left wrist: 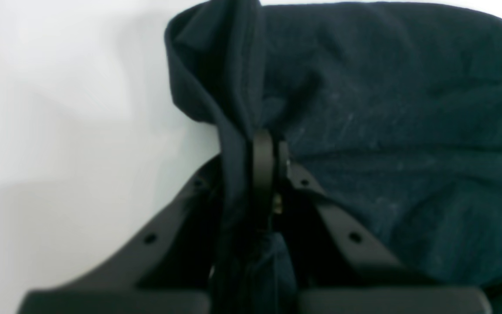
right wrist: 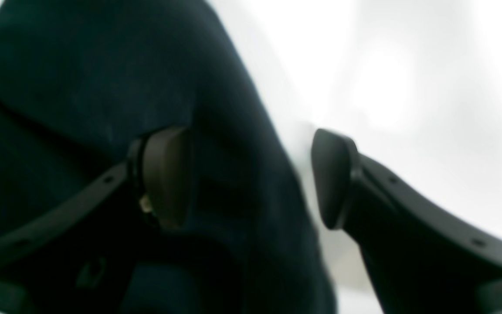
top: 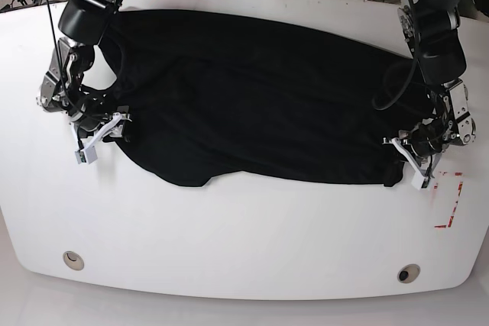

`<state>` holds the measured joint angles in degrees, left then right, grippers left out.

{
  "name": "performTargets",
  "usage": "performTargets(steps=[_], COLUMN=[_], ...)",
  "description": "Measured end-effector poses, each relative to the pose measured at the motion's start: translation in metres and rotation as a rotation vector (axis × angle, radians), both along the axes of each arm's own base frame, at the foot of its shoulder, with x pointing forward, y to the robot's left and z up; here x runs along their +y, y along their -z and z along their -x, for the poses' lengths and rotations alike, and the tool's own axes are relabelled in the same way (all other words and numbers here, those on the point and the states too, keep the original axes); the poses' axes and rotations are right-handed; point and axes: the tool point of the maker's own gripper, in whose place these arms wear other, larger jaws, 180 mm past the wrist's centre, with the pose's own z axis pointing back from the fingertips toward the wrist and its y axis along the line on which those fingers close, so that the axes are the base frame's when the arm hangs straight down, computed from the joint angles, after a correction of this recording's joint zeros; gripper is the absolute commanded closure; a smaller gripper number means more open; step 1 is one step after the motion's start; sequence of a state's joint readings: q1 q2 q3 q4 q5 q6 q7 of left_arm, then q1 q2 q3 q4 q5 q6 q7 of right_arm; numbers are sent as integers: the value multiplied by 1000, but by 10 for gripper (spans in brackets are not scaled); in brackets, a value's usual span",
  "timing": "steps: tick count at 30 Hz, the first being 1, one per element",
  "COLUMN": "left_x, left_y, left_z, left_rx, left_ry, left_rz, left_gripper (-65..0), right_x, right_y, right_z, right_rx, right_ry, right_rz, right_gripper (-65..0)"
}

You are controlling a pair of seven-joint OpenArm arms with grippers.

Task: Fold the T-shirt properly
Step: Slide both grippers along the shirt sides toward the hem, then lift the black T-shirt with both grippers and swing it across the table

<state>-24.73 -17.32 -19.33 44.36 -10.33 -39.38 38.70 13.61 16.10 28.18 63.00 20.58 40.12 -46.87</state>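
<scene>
T-shirt [top: 260, 104]: black, soft, matte knit, spread rumpled across white table [top: 244, 234], near hem wavy. Left gripper [left wrist: 270, 148] clenched on bunched edge; right gripper [right wrist: 251, 179] released, jaws apart with cloth between them. Likely risk: uneven pull from one-sided hold, skewing the fold or dragging the limp fabric sideways.

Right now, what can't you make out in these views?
- Left wrist view: cloth inside the left hand is dark and blurred; how many T-shirt layers it pinches is unclear.
- Right wrist view: blurred; T-shirt covers the table's left.
- Base view: left sleeve hidden under the arm.
</scene>
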Motion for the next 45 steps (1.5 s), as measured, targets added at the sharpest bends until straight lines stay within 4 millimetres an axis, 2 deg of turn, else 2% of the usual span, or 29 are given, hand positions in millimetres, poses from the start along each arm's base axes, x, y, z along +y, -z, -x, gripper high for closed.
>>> performTargets(steps=[2, 9, 11, 19, 22, 28, 30, 38, 41, 43, 45], left_x=[0, 0, 0, 0, 0, 1, -1, -28, -39, -45, -46], left_y=[0, 0, 0, 0, 0, -5, -7, -16, -35, -55, -88], left_z=[0, 0, 0, 0, 0, 1, 2, 15, 8, -1, -12], left_rx=[0, 0, 0, 0, 0, 4, 4, 6, -35, -88, -172], left_ry=[0, 2, 2, 3, 3, 22, 39, 107, 127, 137, 148], left_rz=[0, 0, 0, -1, -1, -40, -73, -164, -195, -213, -248], left_gripper=[0, 0, 0, 0, 0, 0, 0, 0, 0, 0, 0], right_x=[-1, -1, -1, -1, -5, -18, -19, -17, -21, -22, -22], right_y=[1, 5, 6, 5, 4, -16, -26, -64, -78, -92, -110], right_z=[-3, -1, 0, 1, 7, 18, 16, 1, -6, -14, -24], right_rx=[-1, -8, 3, 6, 24, 14, -9, -90, -96, -121, -162], right_ry=[5, 13, 8, 3, -14, -41, -50, -77, -81, -79, -80], right_rz=[4, 2, 6, 11, 50, 151, 177, 249, 287, 304, 322], right_gripper=[-323, -40, -3, 0, 0, 0, 0, 0, 0, 0, 0])
